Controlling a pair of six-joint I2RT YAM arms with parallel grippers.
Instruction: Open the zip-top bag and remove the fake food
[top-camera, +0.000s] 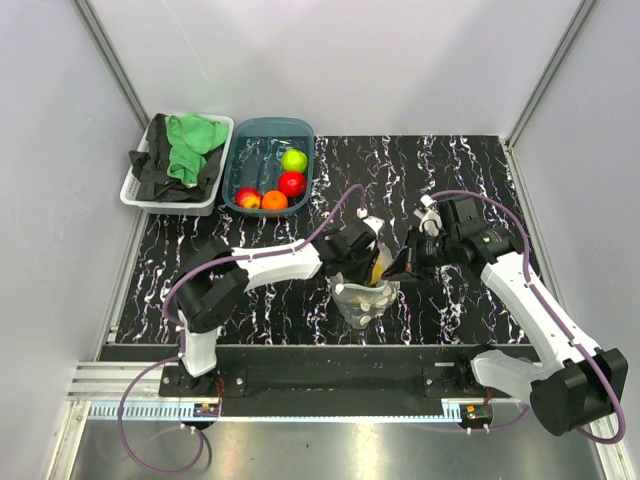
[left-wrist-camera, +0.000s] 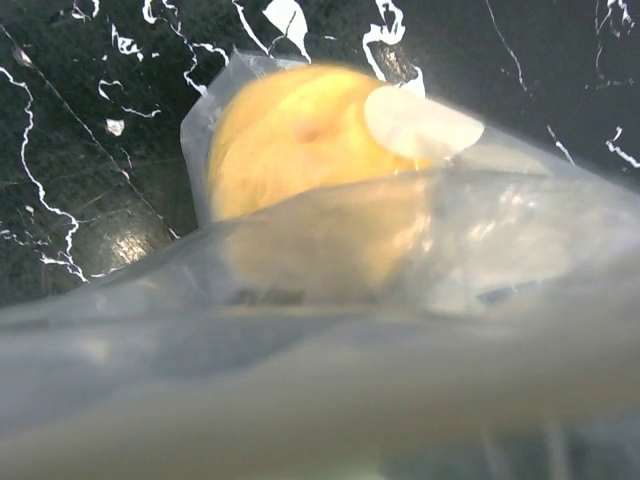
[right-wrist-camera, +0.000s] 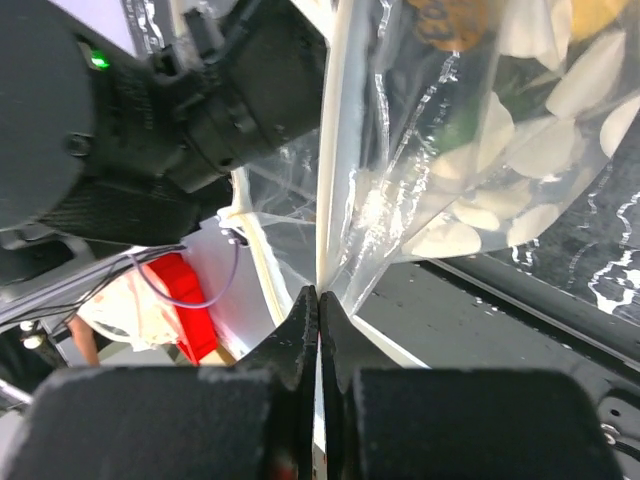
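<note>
Blurred zip-top bag (left-wrist-camera: 420, 330) film half hides the yellow fruit (left-wrist-camera: 290, 140).

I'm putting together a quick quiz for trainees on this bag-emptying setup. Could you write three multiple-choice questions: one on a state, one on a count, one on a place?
1. The right gripper is: A open wide; B shut on nothing; C shut on the edge of the bag.
2. How many fruits show in the tub? A two; B four; C six.
3. The yellow fruit lies: A inside the bag; B in the tub; C in the right gripper's grip.

Answers:
1 C: the right wrist view shows both fingers pressed together on the plastic seam.
2 B: the top view shows a green, a red, an orange and a peach-red one there.
3 A: the left wrist view shows it behind the clear plastic.
</note>
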